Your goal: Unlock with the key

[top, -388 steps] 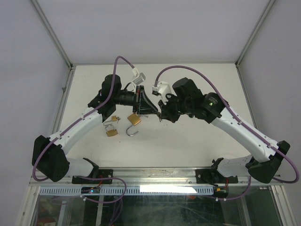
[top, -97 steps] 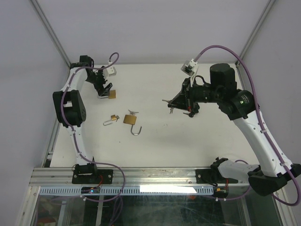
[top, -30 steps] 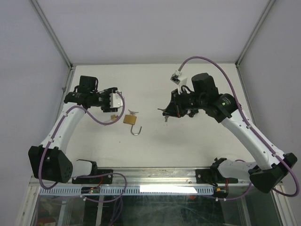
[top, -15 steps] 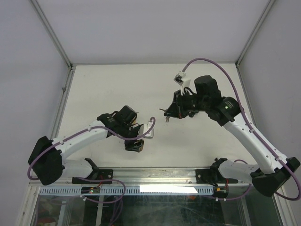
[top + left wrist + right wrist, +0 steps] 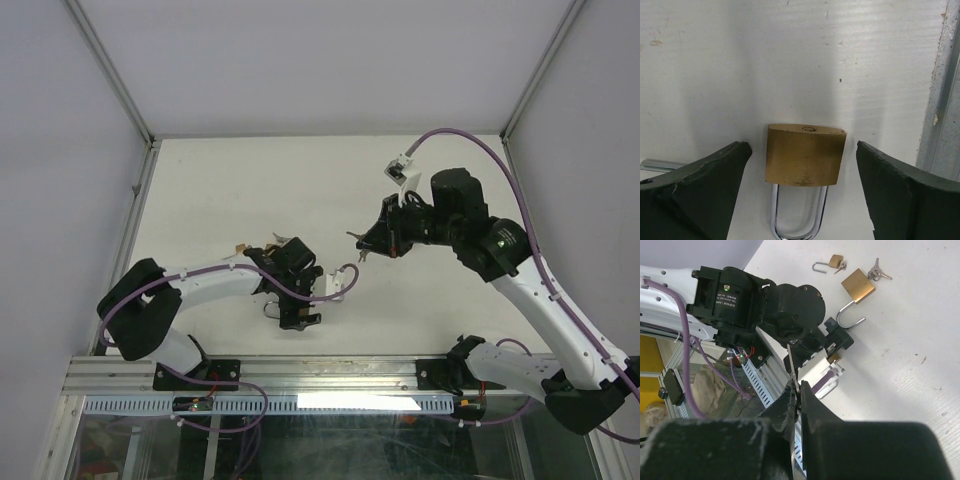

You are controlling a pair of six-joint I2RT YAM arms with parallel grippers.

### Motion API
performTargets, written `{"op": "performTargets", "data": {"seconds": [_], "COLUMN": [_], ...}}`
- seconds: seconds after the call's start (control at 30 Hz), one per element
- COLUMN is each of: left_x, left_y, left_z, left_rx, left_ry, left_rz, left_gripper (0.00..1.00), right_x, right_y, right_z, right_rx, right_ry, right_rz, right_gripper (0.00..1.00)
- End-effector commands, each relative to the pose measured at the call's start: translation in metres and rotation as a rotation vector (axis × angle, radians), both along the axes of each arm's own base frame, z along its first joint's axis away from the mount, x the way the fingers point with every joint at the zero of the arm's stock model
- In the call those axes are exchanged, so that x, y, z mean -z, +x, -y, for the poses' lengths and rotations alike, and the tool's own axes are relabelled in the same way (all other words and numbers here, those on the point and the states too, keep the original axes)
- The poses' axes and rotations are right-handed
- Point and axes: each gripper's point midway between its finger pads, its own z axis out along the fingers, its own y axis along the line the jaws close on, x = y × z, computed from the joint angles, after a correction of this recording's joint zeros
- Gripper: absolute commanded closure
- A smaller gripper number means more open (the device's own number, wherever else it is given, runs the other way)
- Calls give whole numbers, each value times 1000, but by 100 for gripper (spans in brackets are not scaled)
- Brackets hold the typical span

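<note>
Padlock sits lower centre of left wrist view, between spread jaws of left gripper, untouched. Brass body looks heavy, rigid, slick; grip its flat sides. Right gripper clamped on key.

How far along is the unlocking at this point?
Done: the large padlock and the small padlock lie with shackles swung open. In hand: the right end effector is shut on a key; the left end effector stands open around a third padlock, not gripping it. Left: grip that padlock, whose shackle looks shut, insert the key and turn.
</note>
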Motion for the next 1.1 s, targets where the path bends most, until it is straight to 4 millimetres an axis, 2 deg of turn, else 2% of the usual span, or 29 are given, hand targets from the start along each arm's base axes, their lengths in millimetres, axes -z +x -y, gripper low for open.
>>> {"op": "performTargets", "data": {"seconds": [0.0, 0.1, 0.17, 0.27, 0.43, 0.67, 0.8, 0.9, 1.0, 1.07], "left_x": [3, -4, -1, 10, 14, 28, 30, 27, 17, -3], "left_y": [-1, 2, 3, -2, -3, -7, -10, -13, -8, 5], "left_z": [-12, -18, -21, -25, -14, -21, -27, -26, -22, -11], "left_rx": [99, 166, 176, 202, 200, 218, 244, 236, 230, 206], "left_ry": [1, -19, -3, 33, 21, 60, 52, 36, 7, -69], "left_rz": [84, 153, 154, 95, 35, 13, 40, 34, 68, 153], "left_gripper": [1, 1, 2, 10, 16, 41, 71, 100, 100, 100], "right_x": [-16, -18, -19, -22, -23, -25, -25, -23, -22, -17], "right_y": [-3, -4, -5, -5, -7, -8, -8, -6, -4, -3], "right_z": [1, 0, 0, 0, 1, 4, 5, 6, 12, 16], "right_rx": [10, 0, -4, -7, -7, 0, 7, 20, 54, 81], "right_ry": [44, 51, 54, 62, 63, 58, 55, 43, 19, -9], "right_rz": [36, 43, 46, 55, 61, 64, 67, 60, 55, 34], "right_gripper": [100, 100, 100, 100, 100, 100, 100, 100, 100, 100]}}
